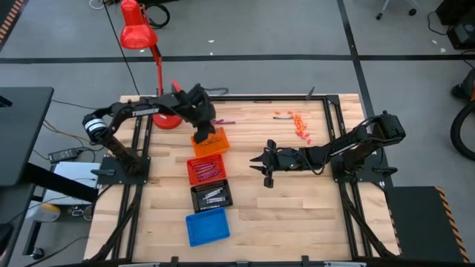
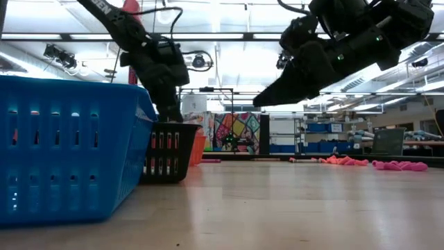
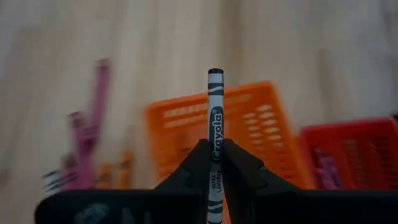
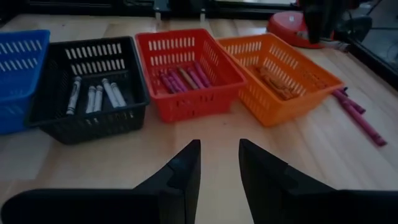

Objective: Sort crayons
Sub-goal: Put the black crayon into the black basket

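A grey-white crayon (image 3: 215, 106) with black bands is clamped in my left gripper (image 3: 215, 158), which hangs over the orange tray (image 1: 210, 142) at the far end of the tray row. In front of that tray come the red tray (image 1: 206, 170), the black tray (image 1: 211, 195) and the blue tray (image 1: 207, 225). My right gripper (image 4: 219, 163) is open at mid-table (image 1: 261, 165), facing the trays with nothing between its fingers. Grey-white crayons (image 4: 93, 96) lie in the black tray, maroon ones (image 4: 186, 78) in the red, orange ones (image 4: 277, 81) in the orange. My left gripper pinches the crayon between its two fingertips at the labelled middle of the stick (image 3: 215, 149). The fingers slant downward from above. The crayon's banded end (image 3: 215, 78) sticks out beyond the fingertips. It is lifted clear, over the orange tray (image 3: 249, 118).
Loose maroon crayons (image 1: 223, 122) lie on the table beside the orange tray. A scatter of small orange and pink pieces lies at the far right. A red desk lamp (image 1: 138, 31) stands at the far left with its base (image 1: 167, 119) near my left arm. Bare wood lies between the arms.
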You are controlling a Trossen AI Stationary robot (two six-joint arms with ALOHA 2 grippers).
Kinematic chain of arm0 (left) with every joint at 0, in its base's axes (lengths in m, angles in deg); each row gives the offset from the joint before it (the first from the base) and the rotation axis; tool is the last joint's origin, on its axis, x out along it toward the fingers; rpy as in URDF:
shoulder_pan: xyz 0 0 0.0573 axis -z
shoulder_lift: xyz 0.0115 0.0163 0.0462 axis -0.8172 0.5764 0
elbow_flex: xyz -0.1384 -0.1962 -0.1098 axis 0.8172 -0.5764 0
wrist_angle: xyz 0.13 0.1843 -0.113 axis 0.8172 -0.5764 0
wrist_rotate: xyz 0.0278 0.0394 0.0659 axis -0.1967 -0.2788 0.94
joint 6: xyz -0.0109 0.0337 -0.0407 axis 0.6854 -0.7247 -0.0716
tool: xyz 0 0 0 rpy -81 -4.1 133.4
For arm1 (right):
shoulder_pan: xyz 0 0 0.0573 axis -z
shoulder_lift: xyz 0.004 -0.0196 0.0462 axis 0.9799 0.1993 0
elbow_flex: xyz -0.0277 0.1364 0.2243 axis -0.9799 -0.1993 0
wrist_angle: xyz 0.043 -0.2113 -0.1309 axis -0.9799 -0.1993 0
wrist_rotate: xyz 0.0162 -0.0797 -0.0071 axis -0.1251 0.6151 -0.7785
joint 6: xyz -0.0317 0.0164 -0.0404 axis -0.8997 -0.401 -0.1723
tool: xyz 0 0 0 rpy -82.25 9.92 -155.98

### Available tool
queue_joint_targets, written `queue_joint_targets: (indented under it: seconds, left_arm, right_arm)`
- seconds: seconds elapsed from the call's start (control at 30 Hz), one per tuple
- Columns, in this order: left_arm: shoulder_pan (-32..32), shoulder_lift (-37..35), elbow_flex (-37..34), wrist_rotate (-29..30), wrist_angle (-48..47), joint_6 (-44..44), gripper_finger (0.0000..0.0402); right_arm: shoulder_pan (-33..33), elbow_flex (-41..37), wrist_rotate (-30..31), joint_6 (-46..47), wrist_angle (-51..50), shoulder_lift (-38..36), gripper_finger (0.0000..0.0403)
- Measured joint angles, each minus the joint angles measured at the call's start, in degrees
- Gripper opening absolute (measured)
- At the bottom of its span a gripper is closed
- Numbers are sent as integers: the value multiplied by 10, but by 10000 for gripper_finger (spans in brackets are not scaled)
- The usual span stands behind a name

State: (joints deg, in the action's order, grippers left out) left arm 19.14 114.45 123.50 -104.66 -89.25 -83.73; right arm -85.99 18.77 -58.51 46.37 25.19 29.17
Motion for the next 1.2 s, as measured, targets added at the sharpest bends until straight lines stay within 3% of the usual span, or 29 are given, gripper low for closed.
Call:
queue_joint_targets:
  seconds: [0.37,0.57,0.73,1.07,1.2]
  left_arm:
    - [141,-46,1,5,-32,13,34]
    - [204,-63,1,67,-27,82,34]
    - [262,-63,1,129,43,121,34]
    - [336,-63,1,215,142,132,34]
    - [349,-63,1,218,173,126,35]
  right_arm:
    - [0,0,-4,11,-9,0,114]
    - [-3,0,-31,-5,39,0,114]
    - [-3,0,-28,-24,104,0,117]
    - [-2,0,-18,-41,145,0,178]
    - [-2,0,-18,-42,167,0,195]
